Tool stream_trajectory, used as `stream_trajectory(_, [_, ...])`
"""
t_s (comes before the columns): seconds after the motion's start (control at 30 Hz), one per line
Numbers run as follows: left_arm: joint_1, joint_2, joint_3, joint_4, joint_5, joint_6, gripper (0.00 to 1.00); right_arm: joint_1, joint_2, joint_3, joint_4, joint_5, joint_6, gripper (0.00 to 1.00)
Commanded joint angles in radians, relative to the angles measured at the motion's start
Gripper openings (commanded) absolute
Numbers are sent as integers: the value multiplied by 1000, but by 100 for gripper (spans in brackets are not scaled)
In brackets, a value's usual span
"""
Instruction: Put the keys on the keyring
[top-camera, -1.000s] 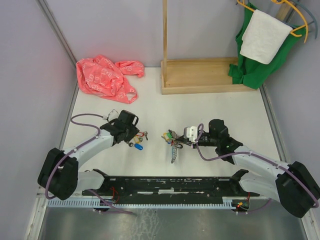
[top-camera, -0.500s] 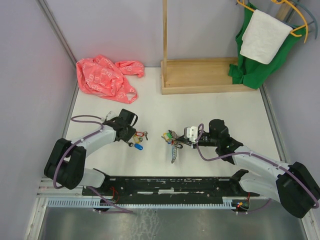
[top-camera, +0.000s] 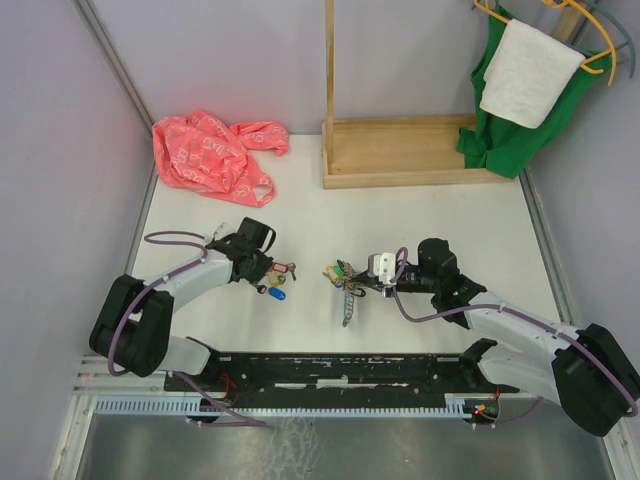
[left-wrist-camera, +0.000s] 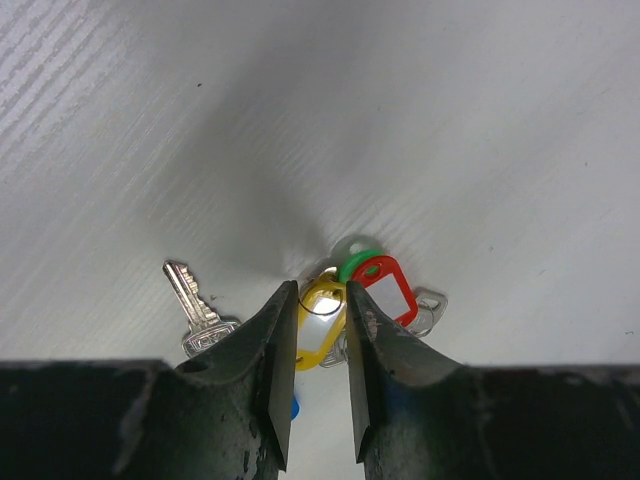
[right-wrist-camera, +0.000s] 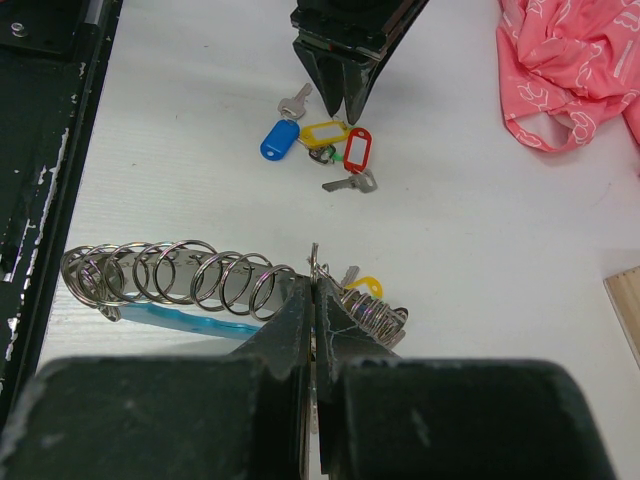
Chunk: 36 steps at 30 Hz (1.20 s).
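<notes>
**Left arm.** The left gripper (left-wrist-camera: 320, 288) is lowered over a loose cluster of small silver metal keys (top-camera: 277, 278) on the white tabletop (top-camera: 430, 220), left of centre. In the left wrist view its jaws stand narrow, with a slim gap between them. The oblong yellow plastic tag (left-wrist-camera: 318, 330) lies in that gap. It cannot be told whether the jaws press on the tag or only straddle it.

**Loose cluster.**
- The red plastic tag (left-wrist-camera: 388, 288) lies just beside the yellow one, outside the jaws.
- A green tag edge (left-wrist-camera: 358, 263) shows above the red tag.
- The blue tag (right-wrist-camera: 280, 140) lies at the near side of the cluster.
- One bare silver key blade (left-wrist-camera: 188, 295) points away from the cluster.

**Right arm.** The right gripper (right-wrist-camera: 315, 290) has its jaws closed on the keyring (right-wrist-camera: 180, 275), a large loop of grey coiled metal with a light-blue sleeve (right-wrist-camera: 190, 322) on one side. The keyring lies near the tabletop centre, well apart from the loose cluster. Tagged keys, one with a yellow tag (right-wrist-camera: 365, 286), hang from it beside the jaws.

**Surroundings.** A crumpled pink plastic bag (top-camera: 210, 155) and a light wooden frame (top-camera: 400, 150) sit at the far edge.
</notes>
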Motion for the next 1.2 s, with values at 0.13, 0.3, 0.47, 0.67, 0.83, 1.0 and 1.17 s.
stream_trajectory(0.13, [6, 16, 13, 33, 9, -56, 33, -4, -15, 10, 69, -15, -3, 1])
stream_trajectory(0.3, [6, 38, 16, 45, 37, -34, 31, -4, -18, 10, 67, -15, -4, 1])
stream_trajectory(0.47, [6, 58, 27, 63, 40, 15, 26, -4, -22, 9, 64, -12, -6, 1])
stream_trajectory(0.67, [6, 76, 57, 63, 13, 92, 8, -4, -24, 9, 60, -11, -7, 1])
stream_trajectory(0.83, [5, 68, 76, 63, -7, 194, 3, -4, -30, 11, 56, -9, -10, 1])
stream_trajectory(1.0, [6, 39, 87, 68, 2, 330, 3, -3, -44, 9, 46, -7, -11, 1])
stream_trajectory(1.17, [-2, 22, 96, 101, 66, 449, 12, -4, -73, 6, 23, 43, -12, 1])
